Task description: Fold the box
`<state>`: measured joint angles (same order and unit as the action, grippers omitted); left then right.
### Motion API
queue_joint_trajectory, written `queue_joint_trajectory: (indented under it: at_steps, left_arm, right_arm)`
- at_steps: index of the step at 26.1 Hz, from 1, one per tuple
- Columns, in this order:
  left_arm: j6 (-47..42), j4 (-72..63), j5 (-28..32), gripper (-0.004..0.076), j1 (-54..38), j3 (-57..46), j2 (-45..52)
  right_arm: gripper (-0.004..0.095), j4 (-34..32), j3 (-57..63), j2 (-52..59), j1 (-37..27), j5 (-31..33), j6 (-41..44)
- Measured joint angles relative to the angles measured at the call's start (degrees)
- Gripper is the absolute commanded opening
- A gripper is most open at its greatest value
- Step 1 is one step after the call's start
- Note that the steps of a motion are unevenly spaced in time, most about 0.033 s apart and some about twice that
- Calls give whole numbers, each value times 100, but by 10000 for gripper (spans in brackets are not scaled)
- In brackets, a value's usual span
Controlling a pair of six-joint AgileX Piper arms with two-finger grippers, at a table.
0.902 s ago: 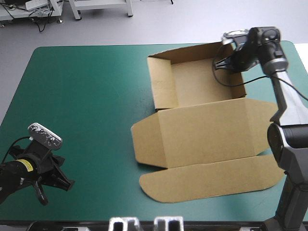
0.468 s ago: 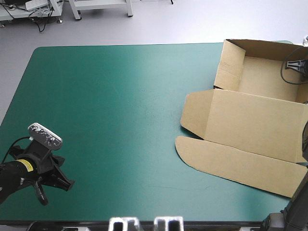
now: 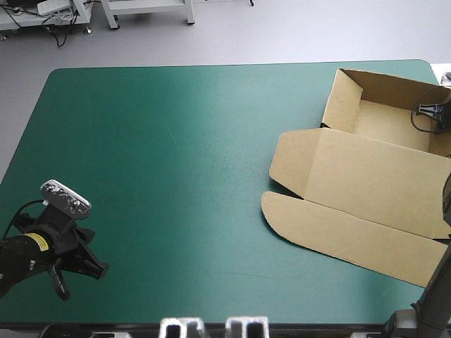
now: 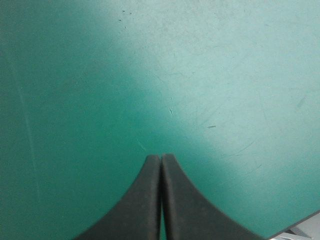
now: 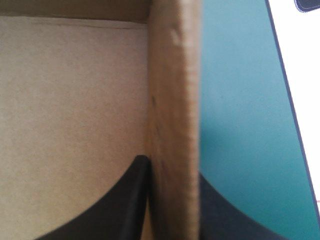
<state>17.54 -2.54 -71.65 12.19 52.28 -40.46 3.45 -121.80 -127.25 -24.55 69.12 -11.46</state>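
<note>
The brown box (image 3: 366, 172) lies at the table's right side as an open tray with raised walls, its lid and front flap flat toward the near edge. At the tray's far right wall, my right gripper (image 3: 438, 111) is only partly in view. In the right wrist view my right gripper (image 5: 172, 165) is slightly open astride the box wall, one black finger inside the tray and one outside the upright wall (image 5: 175, 90). Near the table's front left corner, my left gripper (image 3: 83, 271) hovers above the cover, far from the box. Its fingers (image 4: 161, 156) meet in a point over bare teal-green cover.
A wide stretch of teal-green cover (image 3: 176, 176) lies between my left gripper and the box. Just outside the straddled wall runs a narrow strip of cover, then the table's right edge (image 5: 287, 100) with pale floor beyond it.
The box has slid from the table's middle to its right side and turned a little, straddled by my right gripper, which is now nearly out of the high view. The left arm has not moved.
</note>
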Motion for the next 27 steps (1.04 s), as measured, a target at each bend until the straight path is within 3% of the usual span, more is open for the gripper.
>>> queue_joint_trajectory:
  at_steps: [3,5,15,17,19,21,22,23,25,26,27]
  left_arm:
    - [0,0,0,-10,0,0,0]
    - [0,0,0,-10,0,0,0]
    - [0,-5,0,-10,0,0,0]
    - [0,-22,0,-10,0,0,0]
    - [0,-53,0,-10,0,0,0]
    - [0,-59,0,-10,0,0,0]
    - [0,-64,0,-10,0,0,0]
    - [0,-76,0,-10,0,0,0]
    - [0,-86,0,-10,0,-1,0]
    - [0,-86,0,-10,0,-1,0]
    - [0,-93,0,-10,0,-1,0]
  right_arm:
    - [759,-22,-22,0,0,-34,0]
    - [869,-146,-65,0,0,-47,53]
    - [876,-644,-176,793,-5,-61,288]
    - [876,-522,-310,1093,-5,-15,288]
    - [865,63,-611,1629,-5,120,277]
    - [802,738,-763,2011,-5,207,100]
    - [655,1055,-797,2166,-5,226,-19]
    - [551,1809,-823,2553,15,227,-419]
    - [85,2360,-788,3105,190,227,-799]
    - [-5,2481,-684,3415,407,227,-900]
    - [-11,2505,-626,3551,508,227,-921]
